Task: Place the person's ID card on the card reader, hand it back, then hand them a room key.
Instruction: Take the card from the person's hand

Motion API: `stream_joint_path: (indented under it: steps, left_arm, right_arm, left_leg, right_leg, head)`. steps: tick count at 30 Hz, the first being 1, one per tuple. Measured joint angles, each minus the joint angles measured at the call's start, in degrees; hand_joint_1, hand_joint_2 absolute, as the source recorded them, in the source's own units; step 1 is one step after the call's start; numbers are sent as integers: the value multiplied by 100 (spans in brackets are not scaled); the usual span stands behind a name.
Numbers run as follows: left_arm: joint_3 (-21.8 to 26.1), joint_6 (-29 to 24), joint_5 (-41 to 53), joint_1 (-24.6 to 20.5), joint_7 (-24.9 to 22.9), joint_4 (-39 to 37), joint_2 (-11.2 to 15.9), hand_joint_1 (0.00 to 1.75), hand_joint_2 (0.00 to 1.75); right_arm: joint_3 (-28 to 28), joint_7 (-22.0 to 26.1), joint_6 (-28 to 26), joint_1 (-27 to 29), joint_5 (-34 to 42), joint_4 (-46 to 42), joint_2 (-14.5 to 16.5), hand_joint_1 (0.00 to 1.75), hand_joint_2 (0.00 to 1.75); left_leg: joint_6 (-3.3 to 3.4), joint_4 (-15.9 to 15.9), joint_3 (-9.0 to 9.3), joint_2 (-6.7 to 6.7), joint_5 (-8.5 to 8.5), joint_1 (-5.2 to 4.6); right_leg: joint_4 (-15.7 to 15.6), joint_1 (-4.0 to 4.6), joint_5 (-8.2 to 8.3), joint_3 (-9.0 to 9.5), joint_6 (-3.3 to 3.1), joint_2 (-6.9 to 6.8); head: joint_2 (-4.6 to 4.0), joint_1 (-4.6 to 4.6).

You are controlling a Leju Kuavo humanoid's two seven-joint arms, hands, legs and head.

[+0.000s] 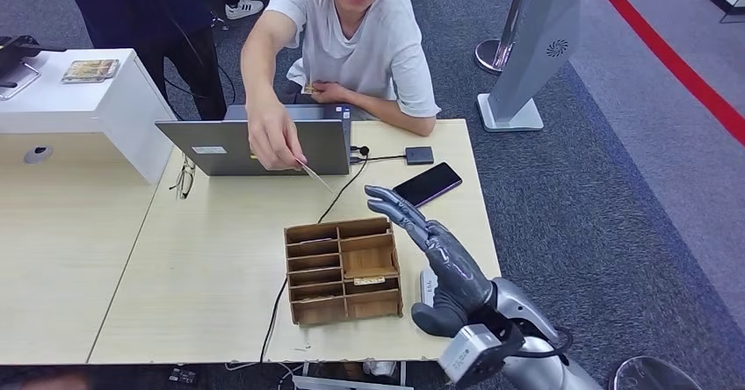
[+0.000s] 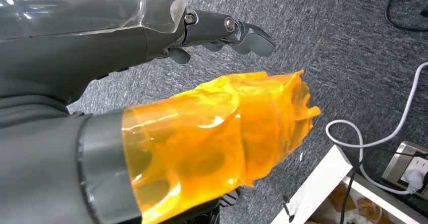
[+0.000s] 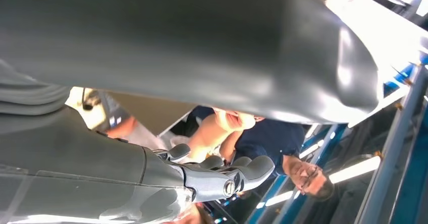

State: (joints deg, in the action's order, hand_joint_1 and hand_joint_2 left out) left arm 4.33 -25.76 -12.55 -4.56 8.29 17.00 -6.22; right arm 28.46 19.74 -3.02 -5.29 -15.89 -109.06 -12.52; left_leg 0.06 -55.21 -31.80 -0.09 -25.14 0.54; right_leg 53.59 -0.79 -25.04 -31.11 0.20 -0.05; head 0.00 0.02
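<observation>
Across the table a seated person holds a thin ID card (image 1: 314, 176) out toward me in their hand (image 1: 274, 140). My right hand (image 1: 429, 245) reaches over the table's right side, fingers spread and empty, a short way from the card. In the right wrist view the fingers (image 3: 222, 172) of that hand are apart with nothing in them. A wooden organizer (image 1: 343, 269) stands just left of that hand, with a card (image 1: 369, 280) in one slot. A small dark square device (image 1: 419, 155) on a cable lies by the laptop. My left hand (image 2: 217, 128) hangs over the floor, holding nothing.
An open grey laptop (image 1: 264, 144) stands in front of the person, with a black phone (image 1: 427, 184) to its right. A cable (image 1: 338, 198) runs across the table (image 1: 202, 267). A white counter (image 1: 79, 100) stands at the far left. A second person stands behind.
</observation>
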Motion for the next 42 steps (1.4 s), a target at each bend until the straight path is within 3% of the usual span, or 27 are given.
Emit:
stream_joint_path:
  steps: [9, 20, 24, 42]
  left_arm:
    - [-57, 18, 195, -92, -184, 1, -28, 0, 0]
    - [-265, 30, 507, -208, -497, 38, -99, 0, 0]
    - [-334, 30, 580, -246, -580, 73, -118, 0, 0]
    - [-382, 54, 727, -290, -731, 163, -161, 0, 0]
  right_arm:
    - [622, -690, -327, -1023, -1032, 277, -40, 0, 0]
    - [1145, -1767, -997, -2083, -3024, 927, 23, 0, 0]
    - [1231, -1999, -1138, -2304, -3537, 1209, 81, 0, 175]
    - [1291, -2578, -1441, -2520, -4912, 2059, 109, 0, 175]
  left_leg:
    - [-3, 0, 0, -1, 4, 1]
    - [-6, 0, -1, -5, 8, 1]
    - [-6, 0, -1, -6, 8, 1]
    - [-6, 0, -1, -8, 8, 1]
  right_leg:
    - [1, 0, 1, 0, -1, 0]
    - [2, 1, 3, 0, -1, -2]
    - [2, 1, 3, 0, -1, -3]
    - [2, 1, 3, -1, -1, -4]
  head:
    - [0, -1]
    - [0, 0]
    - [0, -1]
    - [0, 0]
